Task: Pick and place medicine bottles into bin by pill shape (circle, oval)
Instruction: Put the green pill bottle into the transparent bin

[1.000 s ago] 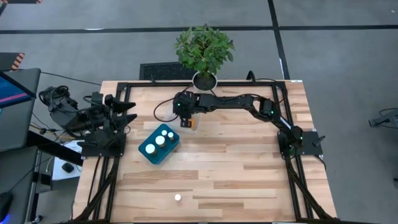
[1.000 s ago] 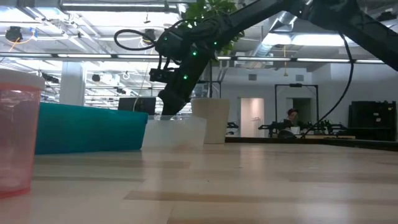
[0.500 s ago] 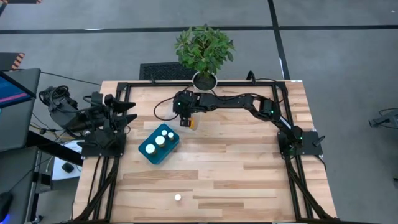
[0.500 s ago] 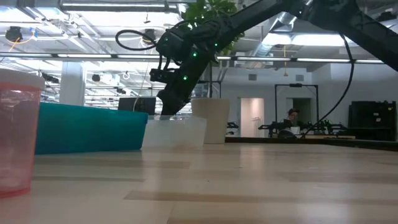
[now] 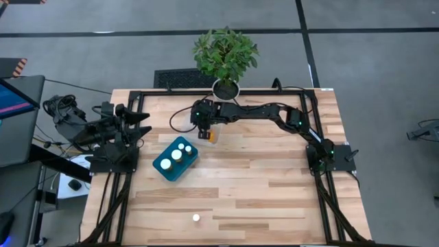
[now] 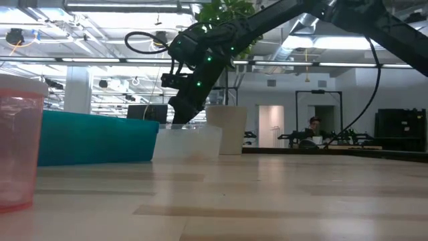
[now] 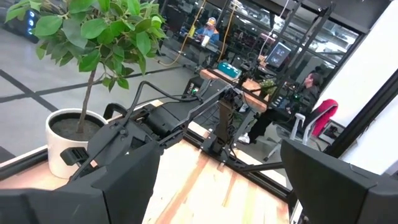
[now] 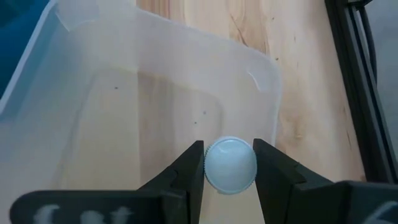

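The earlier high view shows the clear bin's pale outline beside the right gripper; the right gripper (image 5: 208,134) now sits in the same place, and an orange bottle body is still visible just below it. The right arm reaches across the far part of the table (image 5: 274,185) and holds the gripper directly over the clear bin (image 8: 155,81). In the right wrist view, the two fingers (image 8: 186,168) are clamped on a medicine bottle (image 8: 230,165), one against each side of its white cap. The cap faces the wrist camera squarely, so the bottle's long axis runs along the line of sight, cap up and base down toward the bin floor. The bottle hangs inside the bin's outline, close to one corner of its wall; whether its base touches the floor cannot be determined. In the low view, the clear bin (image 6: 187,142) stands just beside the teal bin (image 6: 97,137), with the white plant pot (image 6: 227,128) behind it. The teal bin (image 5: 175,159) holds several white-capped bottles (image 5: 177,154) standing cap up. One further bottle (image 5: 196,218) stands alone near the table's front edge, well apart from both bins. The left gripper (image 5: 140,125) waits at the table's left edge, with its fingers (image 7: 118,180) spread wide and holding nothing.
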Controlling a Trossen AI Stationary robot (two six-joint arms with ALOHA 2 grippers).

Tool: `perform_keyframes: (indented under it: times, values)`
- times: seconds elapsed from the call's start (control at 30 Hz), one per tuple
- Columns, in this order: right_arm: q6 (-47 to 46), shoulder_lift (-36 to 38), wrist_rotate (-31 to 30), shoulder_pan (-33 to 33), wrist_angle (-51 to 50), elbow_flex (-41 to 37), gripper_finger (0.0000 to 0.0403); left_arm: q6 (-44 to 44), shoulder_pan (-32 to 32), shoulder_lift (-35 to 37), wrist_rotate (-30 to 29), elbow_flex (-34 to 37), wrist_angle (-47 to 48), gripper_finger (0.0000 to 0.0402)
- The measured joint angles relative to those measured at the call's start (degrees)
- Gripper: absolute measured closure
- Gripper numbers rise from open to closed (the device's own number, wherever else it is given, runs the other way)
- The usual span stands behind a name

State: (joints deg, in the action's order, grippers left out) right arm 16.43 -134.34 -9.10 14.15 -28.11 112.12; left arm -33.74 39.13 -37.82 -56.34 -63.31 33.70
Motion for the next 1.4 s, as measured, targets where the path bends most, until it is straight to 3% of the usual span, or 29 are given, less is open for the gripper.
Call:
perform_keyframes:
  times: [1.4]
  values:
    - [-1.95, 0.00, 0.33, 0.02, 0.69, 0.07, 0.0270, 0.00, 0.00, 0.00, 0.33, 0.00, 0.21, 0.0074]
